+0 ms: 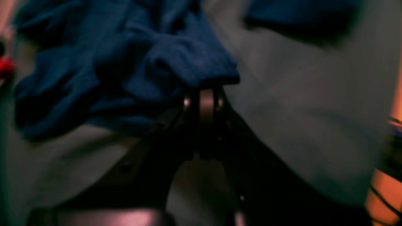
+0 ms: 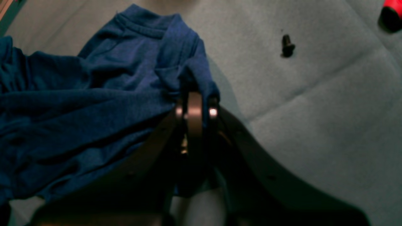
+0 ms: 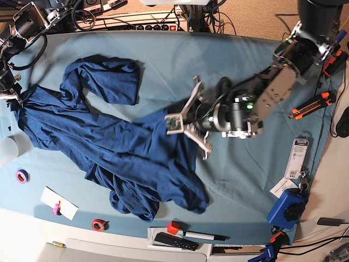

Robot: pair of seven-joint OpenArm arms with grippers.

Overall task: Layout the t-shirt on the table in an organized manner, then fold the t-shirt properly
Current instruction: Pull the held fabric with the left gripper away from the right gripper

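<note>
- Teal cloth, creased in long folds, covers the table, with cables and power strips along its far edge
- the t-shirt, dark navy, lies crumpled across the base view's left and middle of the table, running from the far left edge toward the near middle; one sleeve is bunched up toward the far side
- the left gripper has its jaws pressed together on a bunched fold at the shirt's edge, seen in the left wrist view, though that picture is blurred
- in the base view this arm reaches in from the right, and its tip meets the shirt's right-hand edge near the table's middle
- the right gripper has its jaws closed on a fold of the shirt close to the ribbed collar, which points away from the camera
- in the base view that arm sits at the far left edge, where the shirt's end is gathered
- a small black screw lies on the cloth apart from the shirt
- near the front edge lie a purple tape roll, a red tape roll, a white card and a marker pen
- an orange-handled tool lies at the right side, well apart from the shirt
</note>
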